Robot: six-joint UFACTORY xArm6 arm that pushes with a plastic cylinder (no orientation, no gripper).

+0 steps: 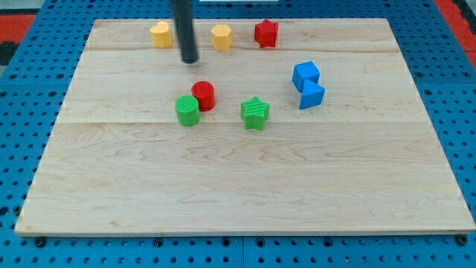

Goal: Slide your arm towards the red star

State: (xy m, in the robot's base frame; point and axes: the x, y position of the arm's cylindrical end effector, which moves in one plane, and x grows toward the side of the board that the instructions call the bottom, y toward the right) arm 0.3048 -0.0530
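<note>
Red star (266,33) sits near the top edge of the wooden board (238,186), right of centre, lying flat and apart from its neighbours. Just to its left is a yellow hexagon-like block (222,36), and further left again a second yellow block (161,34), shape rounded but hard to name. The dark rod comes down from the view's top between those two yellow blocks; my tip (190,59) ends on the board slightly below their row, touching neither. The arm carries no hand or jaws, only this plain rod, so nothing is clamped. The tip lies well left of the red star, with the yellow hexagon between them. Below the tip, a red cylinder (203,95) and a green cylinder (187,110) stand touching or nearly so, green to the lower left. A green star (255,112) lies to their right, apart. Two blue blocks sit at the view's right: a blue cube-like piece (306,75) above another blue block (312,94), the pair touching. The board rests on a blue pegboard table (22,112).
</note>
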